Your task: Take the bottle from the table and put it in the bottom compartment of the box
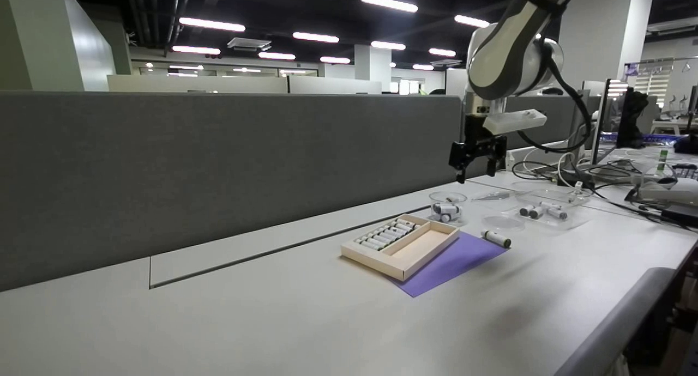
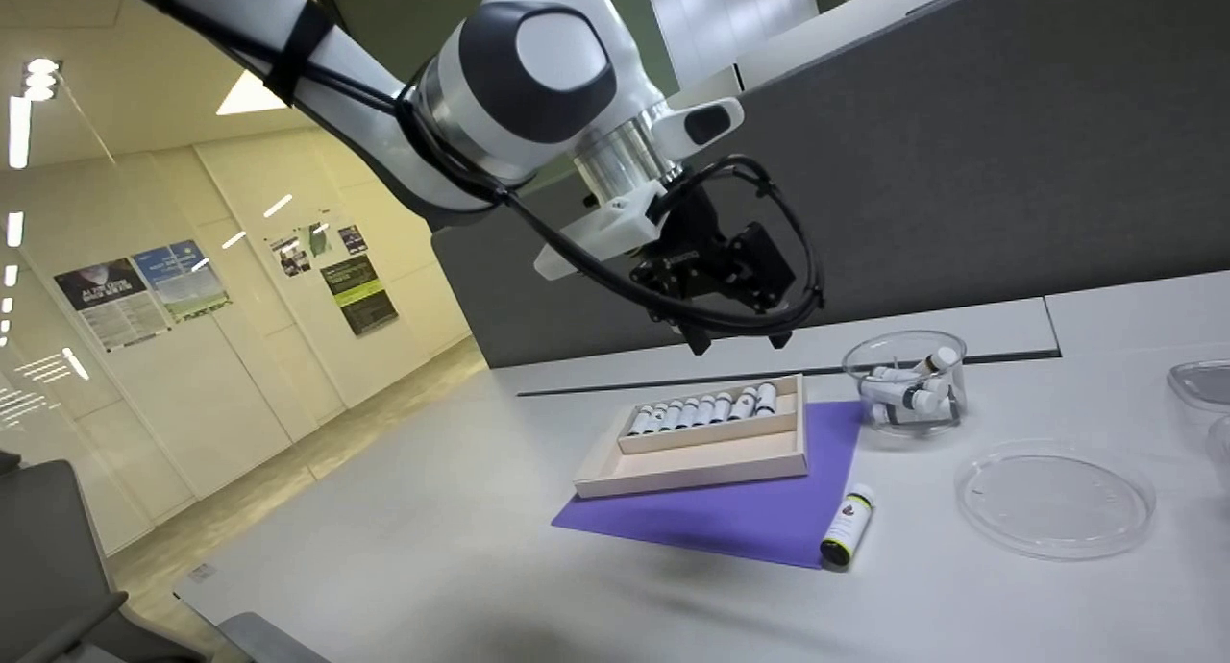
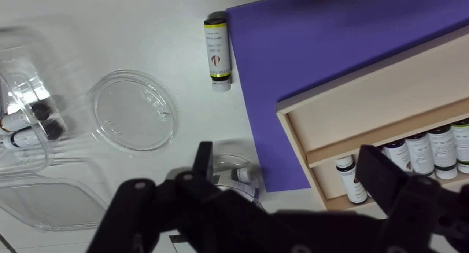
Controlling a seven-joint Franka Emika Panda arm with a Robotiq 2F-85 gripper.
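The bottle point(image 1: 496, 239) is small, with a white label and yellow bands. It lies on its side on the table point(image 1: 245, 321), beside the purple mat's edge, in both exterior views point(image 2: 848, 526) and the wrist view point(image 3: 218, 51). The box point(image 2: 692, 480) is a light-wood tray lying partly on the mat. One compartment holds a row of several bottles; the other shows bare wood. It also shows in the wrist view point(image 3: 296, 149). My gripper point(image 1: 476, 174) is open and empty, high above the table point(image 2: 739, 341). In the wrist view its fingers point(image 3: 286, 148) stand wide apart, over the cup and box.
A round clear cup point(image 2: 855, 404) with several bottles stands behind the purple mat point(image 2: 692, 528). A flat clear lid point(image 3: 133, 112) lies near the bottle. A clear tray point(image 3: 44, 146) holds more bottles. A grey partition point(image 1: 218, 174) runs along the back. Cables point(image 1: 551, 174) lie beyond.
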